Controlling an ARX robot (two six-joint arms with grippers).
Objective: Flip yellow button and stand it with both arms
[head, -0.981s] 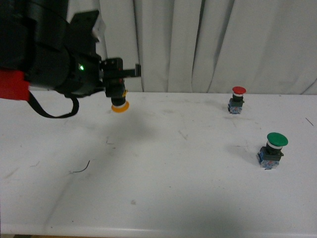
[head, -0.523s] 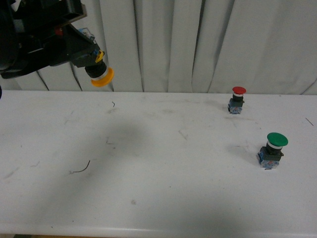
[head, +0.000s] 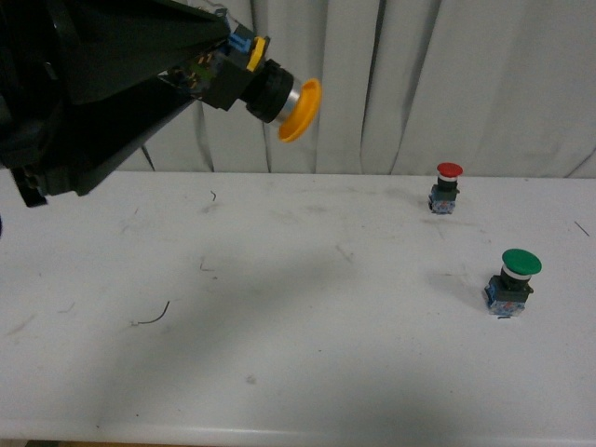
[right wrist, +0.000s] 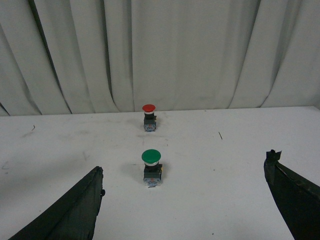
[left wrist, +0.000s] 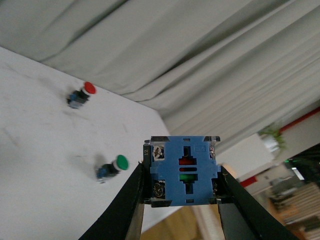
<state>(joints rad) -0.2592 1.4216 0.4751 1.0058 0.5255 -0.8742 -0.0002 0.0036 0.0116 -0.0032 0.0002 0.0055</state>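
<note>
Left arm (head: 84, 84): fills the near upper left of the front view, raised high.
Left tool (left wrist: 183, 186): pinching the yellow button (head: 300, 110) by the sides of its blue contact block, one finger (left wrist: 131, 207) on each flank. The block's end face, with screws, is turned to the wrist camera.
Yellow button: in the air, well above the left part of the table (head: 298, 372). It is tilted, with the cap pointing toward the robot's right and slightly down.
Right tool (right wrist: 184, 164): fingers spread wide apart over the table.
Table, near part: thin dark thread (head: 151, 317) lying flat.
Further back, right side: green button (head: 515, 279) upright, cap up.
Beyond it: red button (head: 447, 186) upright, near the table's far edge.
Behind everything: pale curtain (head: 419, 84).
</note>
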